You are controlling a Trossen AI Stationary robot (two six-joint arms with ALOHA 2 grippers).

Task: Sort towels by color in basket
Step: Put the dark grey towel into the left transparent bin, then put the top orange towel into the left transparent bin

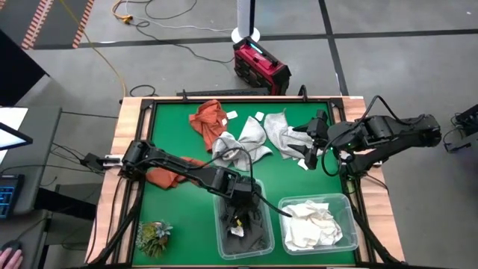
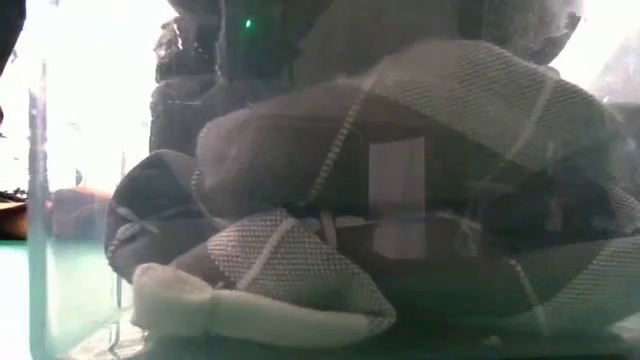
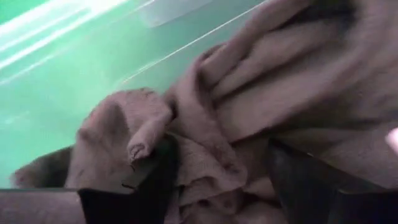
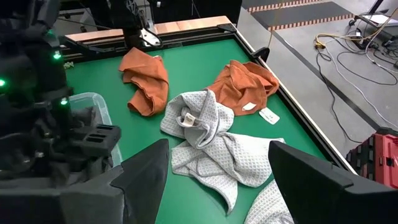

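Dark grey towels under left gripper, light grey towels near right gripper

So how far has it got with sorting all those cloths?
Partly done. White towels fill the right bin, and dark grey towels lie in the left bin, where the left gripper is open over them. The right gripper hovers open above the light grey towels. Those and two rust-orange towels are left on the table.

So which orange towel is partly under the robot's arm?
The orange towel at the table's left side; the left arm crosses over it. The other orange towel lies uncovered.
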